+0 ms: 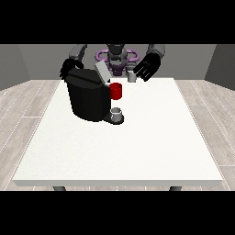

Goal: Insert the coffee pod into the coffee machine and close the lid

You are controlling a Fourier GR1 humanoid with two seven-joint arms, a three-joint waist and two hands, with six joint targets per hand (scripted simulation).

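Two hands hover by the table's [137, 151] far edge. Fingers spread, holding nothing, the hand at the view's right [148, 67] hangs beside the grey coffee pod [132, 76], likely to grasp it; the hand at the view's left [69, 67], fingers unreadable, is behind the coffee machine [87, 98], whose lid [103, 72] stands raised.

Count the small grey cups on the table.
1: one cup on the coffee machine's front tray. Machine may hide others.

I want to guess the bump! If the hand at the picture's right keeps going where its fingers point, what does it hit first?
Probably the small grey pod. The hand at the view's right points its fingers down-left at it, though depth is hard to judge.
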